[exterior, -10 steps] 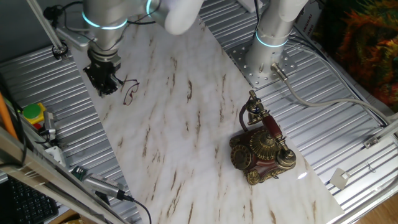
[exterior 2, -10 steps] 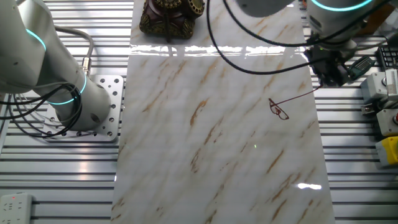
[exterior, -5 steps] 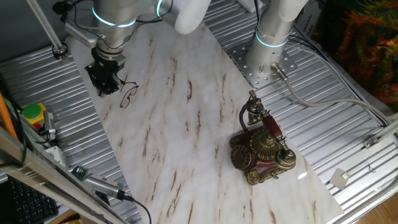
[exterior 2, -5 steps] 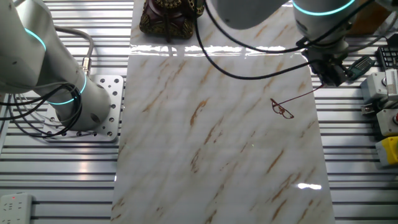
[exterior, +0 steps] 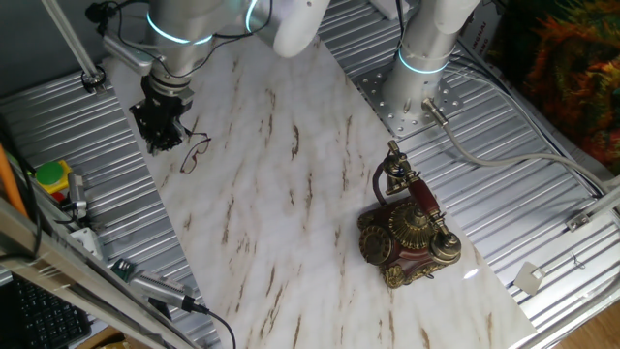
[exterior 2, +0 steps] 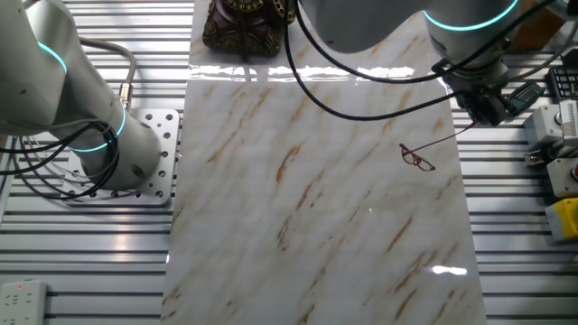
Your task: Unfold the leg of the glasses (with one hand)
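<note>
**Leg drawn out at the worktop's edge**

Your marble-patterned worktop (exterior: 291, 213) lies over ribbed metal decking, with a second arm's base bolted beside its long edge and cables trailing around it. The arm (exterior: 184, 19), its cyan ring lit, reaches over one corner of the worktop. An ornate old telephone (exterior: 407, 228) stands at the far end, well apart from the work, so it should not interfere.

The hand (exterior 2: 483, 106) hangs at the side edge of that corner, fingers pointing down. It looks closed on the tip of one thin leg; you cannot tell how far the jaws stand apart, since the wire is too fine to resolve.

The glasses (exterior 2: 417, 160) hang in the air above the marble just inside the edge. One leg runs in a straight line up to the hand, which suggests you are holding the glasses up by that leg.
</note>
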You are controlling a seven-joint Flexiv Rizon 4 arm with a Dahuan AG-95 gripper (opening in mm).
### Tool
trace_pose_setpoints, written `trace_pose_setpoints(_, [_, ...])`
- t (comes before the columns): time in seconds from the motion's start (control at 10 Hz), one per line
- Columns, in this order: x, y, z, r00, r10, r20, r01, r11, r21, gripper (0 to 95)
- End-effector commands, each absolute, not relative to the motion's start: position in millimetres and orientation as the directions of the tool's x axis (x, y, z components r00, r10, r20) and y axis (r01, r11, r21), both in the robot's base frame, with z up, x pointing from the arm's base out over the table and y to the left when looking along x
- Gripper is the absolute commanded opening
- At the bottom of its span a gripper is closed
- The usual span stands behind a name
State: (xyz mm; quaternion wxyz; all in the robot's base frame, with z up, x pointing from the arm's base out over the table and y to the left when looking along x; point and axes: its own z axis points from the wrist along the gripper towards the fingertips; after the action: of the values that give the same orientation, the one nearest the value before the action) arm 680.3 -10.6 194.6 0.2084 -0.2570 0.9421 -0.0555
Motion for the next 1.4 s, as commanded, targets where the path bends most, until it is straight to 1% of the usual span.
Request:
trace_pose_setpoints(0.1, [683.9, -10.0, 194.0, -0.775, -0.507, -0.377, -0.456, 0.862, -0.222, 0.0])
trace_pose_setpoints(0.7, [690.4, -11.7, 188.4, -0.733, -0.506, -0.454, -0.449, 0.862, -0.237, 0.0])
trace_pose_setpoints(1.4, [693.1, -16.0, 182.4, -0.723, -0.510, -0.466, -0.448, 0.860, -0.245, 0.0])
